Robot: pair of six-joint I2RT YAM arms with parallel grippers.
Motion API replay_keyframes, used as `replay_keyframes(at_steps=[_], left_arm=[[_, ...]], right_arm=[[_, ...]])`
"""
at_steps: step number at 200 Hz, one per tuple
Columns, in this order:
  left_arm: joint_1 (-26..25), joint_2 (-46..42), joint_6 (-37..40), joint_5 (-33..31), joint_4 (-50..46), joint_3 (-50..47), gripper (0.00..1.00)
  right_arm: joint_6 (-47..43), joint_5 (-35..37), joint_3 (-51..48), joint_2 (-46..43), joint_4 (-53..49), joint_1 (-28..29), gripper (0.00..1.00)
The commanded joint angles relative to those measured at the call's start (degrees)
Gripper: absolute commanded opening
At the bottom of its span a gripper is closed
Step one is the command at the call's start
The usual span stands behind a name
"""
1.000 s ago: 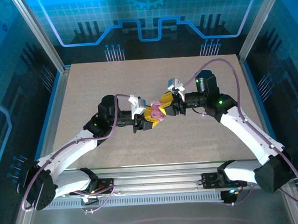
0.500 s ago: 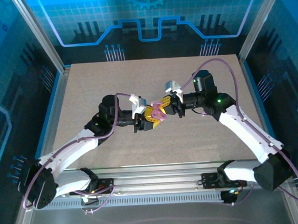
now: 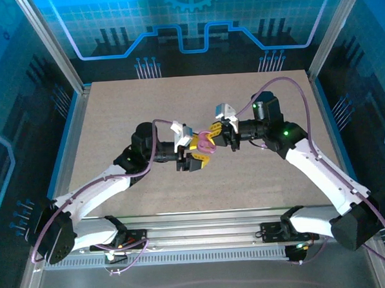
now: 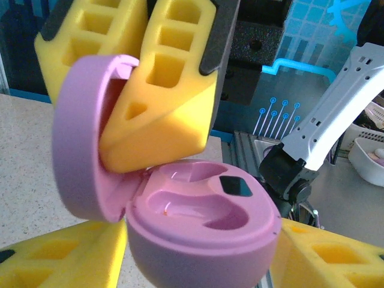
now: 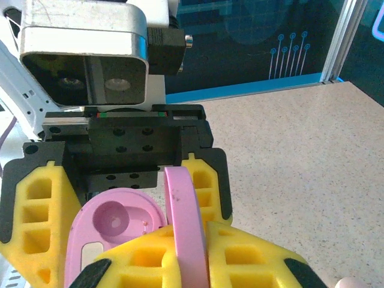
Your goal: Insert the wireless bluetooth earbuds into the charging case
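The pink charging case [image 3: 207,142] hangs open above the table's middle. Both of its wells [image 4: 198,207] are empty, and the earbuds are out of view. My right gripper [image 3: 213,138] is shut on the raised lid [image 5: 185,222], its yellow foam fingers [image 4: 162,114] pinching it from both sides. My left gripper [image 3: 196,158] is open. Its fingers [image 5: 36,204] flank the case base [image 5: 114,225] with slack, and the base sits between its fingertips [image 4: 54,258] in the left wrist view.
The speckled table [image 3: 113,116] stretches around both arms, bounded by blue-lit enclosure walls and posts. A metal rail [image 3: 203,224] runs along the near edge. A white bin [image 4: 367,159] stands off the table beyond the right arm.
My left gripper's jaws have spread apart. My right gripper has closed on the lid and holds the case.
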Motion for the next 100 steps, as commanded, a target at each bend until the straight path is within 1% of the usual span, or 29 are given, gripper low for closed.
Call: replay_keyframes(at_steps=[1, 19, 53, 71, 100], left_arm=[[-0.56, 0.49, -1.20, -0.58, 2.31, 2.33, 0.63], [-0.75, 0.59, -1.34, -1.14, 2.95, 2.39, 0.63], [-0.82, 0.73, -1.58, -2.68, 3.66, 2.27, 0.62], [-0.81, 0.86, -1.52, -3.29, 3.53, 2.18, 0.59], [-0.90, 1.04, -1.53, -3.57, 3.23, 2.38, 0.50]], right_arm=[[-0.01, 2.21, -1.42, -1.72, 2.57, 0.81, 0.07], [-0.39, 3.23, -1.79, -2.04, 2.68, 0.88, 0.07], [-0.64, 2.80, -2.07, -2.34, 2.89, 0.94, 0.08], [-0.66, 3.00, -2.41, -2.64, 3.32, 1.01, 0.08], [-0.75, 3.06, -3.09, -3.15, 4.08, 1.04, 0.08]])
